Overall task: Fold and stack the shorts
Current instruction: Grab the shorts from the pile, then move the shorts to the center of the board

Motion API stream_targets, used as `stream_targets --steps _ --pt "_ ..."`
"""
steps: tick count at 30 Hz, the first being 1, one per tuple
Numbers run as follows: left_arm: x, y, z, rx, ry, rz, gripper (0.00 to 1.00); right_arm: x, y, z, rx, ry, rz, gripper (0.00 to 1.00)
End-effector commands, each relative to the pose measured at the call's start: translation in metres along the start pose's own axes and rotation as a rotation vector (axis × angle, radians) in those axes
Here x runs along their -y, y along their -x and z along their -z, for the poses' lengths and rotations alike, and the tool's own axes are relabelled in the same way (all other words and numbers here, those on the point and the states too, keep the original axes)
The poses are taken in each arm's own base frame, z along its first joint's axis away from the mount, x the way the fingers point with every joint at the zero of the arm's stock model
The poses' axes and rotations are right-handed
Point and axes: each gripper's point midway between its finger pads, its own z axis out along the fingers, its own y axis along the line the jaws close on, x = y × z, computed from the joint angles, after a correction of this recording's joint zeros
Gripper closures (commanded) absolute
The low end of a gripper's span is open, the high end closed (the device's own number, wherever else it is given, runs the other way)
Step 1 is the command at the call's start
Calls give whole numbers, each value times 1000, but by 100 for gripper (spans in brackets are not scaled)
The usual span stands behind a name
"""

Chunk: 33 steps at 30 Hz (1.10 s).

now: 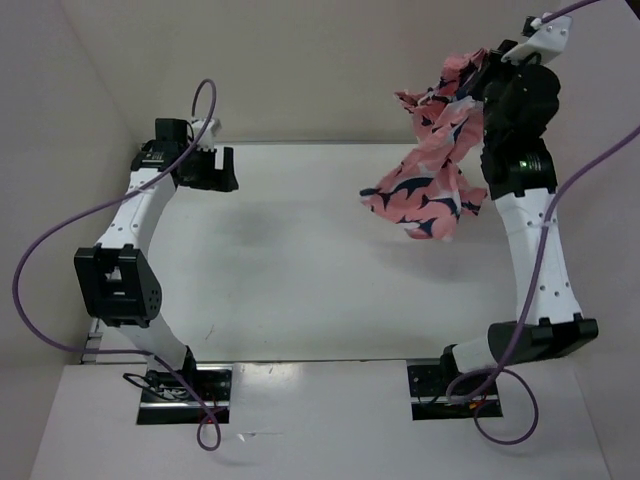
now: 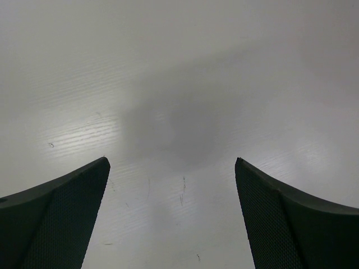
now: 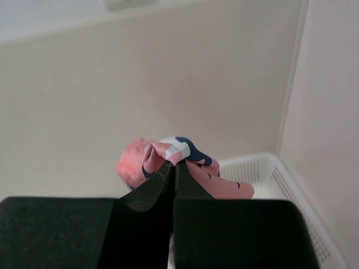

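Top external view, nearest first: the two arm bases sit bolted at the front edge of the white surface, and a purple cable loops off the left arm. Farther in, the left tool hangs low over the far left part of the surface, its fingers spread wide with nothing between them. The left wrist view shows only bare, lightly scratched surface under that gap in the left tool. At the far right, the right tool sits high, clamped tight on a top bunch of the shorts, which dangle crumpled in the air beside the right arm. In the right wrist view the right tool has its fingers pressed together on a fold of the shorts. Beyond and below them lies a white mesh basket, close to the wall corner.
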Motion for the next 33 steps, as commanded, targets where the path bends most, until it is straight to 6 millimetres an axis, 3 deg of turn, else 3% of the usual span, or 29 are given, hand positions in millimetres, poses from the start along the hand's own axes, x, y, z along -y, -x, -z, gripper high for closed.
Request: stream_targets --steps 1,6,7,10,11,13,14,15,16,17,18,19,20,21,22,23,24,25,26,30,33 --pt "10 15 21 79 -7 -33 1 -29 89 41 248 165 -8 100" --pt "7 13 35 109 38 -41 1 -94 134 93 346 543 -70 100" --pt "7 14 43 123 48 -45 1 -100 135 94 339 576 -93 100" --pt "4 12 57 144 78 -43 1 -133 129 92 296 684 -185 100" --pt "-6 10 64 144 98 -24 1 -145 128 92 295 720 -206 100" --pt "-8 9 76 149 117 -19 1 -183 115 90 245 792 -266 100" --pt "-14 8 81 152 137 -8 1 -194 126 95 266 815 -287 100" --pt "-18 8 88 158 149 1 1 -228 103 91 200 855 -318 100" --pt "-19 5 88 149 159 4 1 -239 97 85 178 831 -351 100" --pt "-23 4 94 150 169 13 1 -248 112 89 203 836 -386 100" --pt "-29 4 95 151 187 22 1 -278 87 79 152 848 -405 100" --pt "-28 3 98 142 187 25 1 -289 84 76 129 846 -448 100" --pt "-34 2 99 135 197 37 1 -290 114 82 185 860 -502 100" --pt "-41 6 101 137 209 49 1 -313 78 64 103 850 -515 100" --pt "-46 7 102 134 217 57 1 -316 77 56 90 825 -558 100" --pt "-48 8 102 131 213 65 1 -307 115 66 147 838 -657 100" --pt "-55 8 98 122 220 76 1 -307 113 61 139 818 -687 100" --pt "-61 13 102 137 221 84 1 -324 66 40 43 781 -678 100" --pt "-64 16 101 140 218 90 1 -316 89 49 104 800 -715 100" --pt "-79 30 85 140 217 99 1 -317 107 54 157 843 -766 100" --pt "-81 46 75 160 182 90 1 -317 78 45 42 767 -771 100"
